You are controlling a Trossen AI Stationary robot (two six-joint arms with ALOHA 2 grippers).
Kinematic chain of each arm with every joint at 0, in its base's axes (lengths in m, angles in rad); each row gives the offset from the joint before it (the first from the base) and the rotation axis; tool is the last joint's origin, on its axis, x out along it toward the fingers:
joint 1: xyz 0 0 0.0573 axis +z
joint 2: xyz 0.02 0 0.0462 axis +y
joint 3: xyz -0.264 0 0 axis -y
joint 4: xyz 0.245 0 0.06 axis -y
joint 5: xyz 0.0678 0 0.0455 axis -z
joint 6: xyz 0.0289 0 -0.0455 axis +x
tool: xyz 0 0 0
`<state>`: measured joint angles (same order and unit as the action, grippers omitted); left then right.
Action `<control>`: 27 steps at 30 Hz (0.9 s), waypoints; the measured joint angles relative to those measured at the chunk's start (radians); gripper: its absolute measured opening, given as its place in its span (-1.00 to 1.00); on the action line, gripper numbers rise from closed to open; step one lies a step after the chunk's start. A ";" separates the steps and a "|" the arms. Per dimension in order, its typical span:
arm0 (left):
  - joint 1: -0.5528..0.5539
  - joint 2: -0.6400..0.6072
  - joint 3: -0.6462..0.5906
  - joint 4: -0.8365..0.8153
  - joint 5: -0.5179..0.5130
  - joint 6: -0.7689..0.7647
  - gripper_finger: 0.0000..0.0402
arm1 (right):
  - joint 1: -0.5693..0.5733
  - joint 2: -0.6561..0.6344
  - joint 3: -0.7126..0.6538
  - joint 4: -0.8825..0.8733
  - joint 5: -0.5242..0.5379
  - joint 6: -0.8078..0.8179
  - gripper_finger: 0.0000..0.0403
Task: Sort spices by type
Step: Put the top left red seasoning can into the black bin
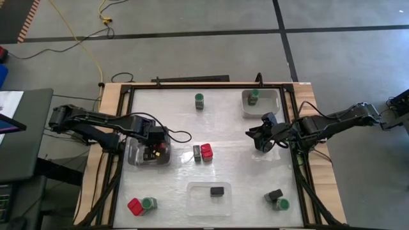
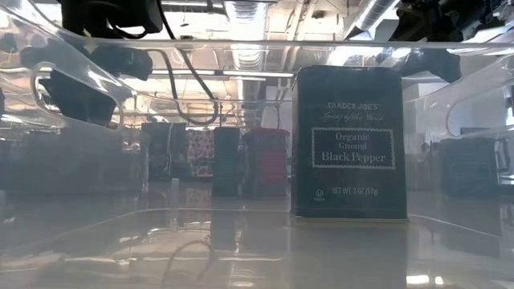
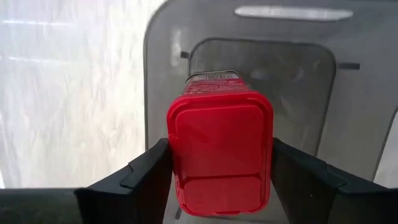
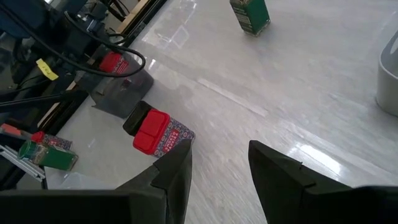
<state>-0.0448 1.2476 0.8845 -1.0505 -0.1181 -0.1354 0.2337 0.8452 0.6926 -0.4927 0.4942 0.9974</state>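
Note:
My left gripper [image 1: 153, 145] is down inside a grey tray [image 1: 135, 156] at the table's left and is shut on a red spice container [image 3: 219, 155]. My right gripper [image 1: 258, 138] hovers open over bare table toward the right. A red container [image 1: 206, 151] and a black box [image 1: 197, 153] stand together mid-table. One green-lidded jar [image 1: 199, 100] stands near the far edge and another [image 1: 254, 96] sits in a grey tray. A black pepper box [image 2: 349, 140] stands in a clear tray. Red [image 1: 135, 206] and green [image 1: 149, 203] ones sit near-left, black [image 1: 273, 195] and green [image 1: 282, 204] near-right. My left gripper pinches the red container between its two fingers, one [image 3: 149, 174] on each opposite side wall just below the red lid [image 3: 217, 134]. The fingers come from above, pointing down into the tray. The container stands upright. I cannot tell whether its base touches the tray floor.
The far-right grey tray [image 1: 271, 102] and the near clear tray [image 1: 195, 198] lie flat on the table. A black frame [image 1: 192, 84] runs around the table's edge. Bare table lies between the mid-table pair [image 4: 152, 132] and my right gripper [image 4: 217, 168].

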 joint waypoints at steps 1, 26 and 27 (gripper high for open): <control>0.000 0.000 0.000 -0.015 0.000 0.000 0.21 | 0.000 0.000 0.000 0.000 0.000 0.000 -0.08; -0.077 -0.145 -0.008 -0.158 0.001 -0.066 0.22 | 0.000 0.000 0.000 0.000 0.000 0.024 -0.08; -0.079 -0.145 -0.019 -0.146 0.000 -0.072 0.22 | 0.000 0.000 0.000 0.000 0.000 0.024 -0.08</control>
<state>-0.1240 1.1023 0.8654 -1.1967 -0.1184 -0.2074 0.2337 0.8452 0.6926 -0.4923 0.4942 1.0210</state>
